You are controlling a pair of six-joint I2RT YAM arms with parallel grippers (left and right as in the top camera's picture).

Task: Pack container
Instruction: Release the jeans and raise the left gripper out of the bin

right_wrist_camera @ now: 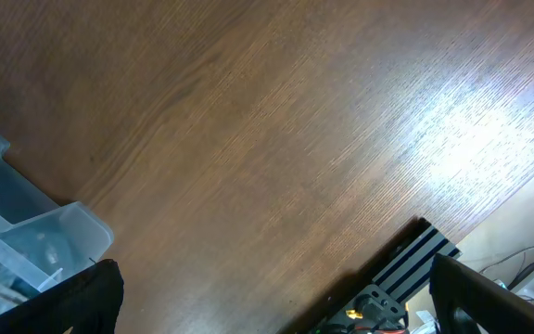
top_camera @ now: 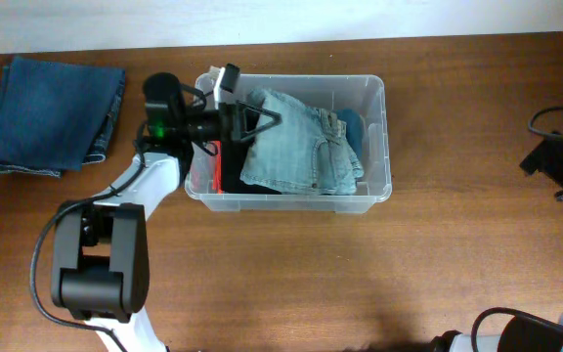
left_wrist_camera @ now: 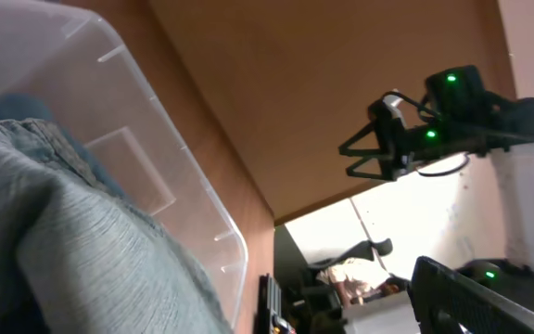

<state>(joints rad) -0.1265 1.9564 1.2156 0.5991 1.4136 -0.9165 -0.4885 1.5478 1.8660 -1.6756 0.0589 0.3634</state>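
Observation:
The clear plastic container (top_camera: 384, 137) stands mid-table and holds light blue denim shorts (top_camera: 296, 147) on top of dark clothes. My left gripper (top_camera: 262, 124) hovers over the container's left end, just above the shorts. It looks open: in the left wrist view one finger sits far right, and the shorts (left_wrist_camera: 63, 241) hide the other. The container wall (left_wrist_camera: 202, 213) also shows in that view. My right gripper (top_camera: 541, 156) is open and empty over bare wood at the far right (right_wrist_camera: 276, 297), with a container corner (right_wrist_camera: 26, 232) at its left.
A folded dark blue denim piece (top_camera: 57, 112) lies at the back left of the table. A red item (top_camera: 217, 166) sits against the container's left wall. The right arm (left_wrist_camera: 415, 139) shows in the left wrist view. Cables lie at the right edge.

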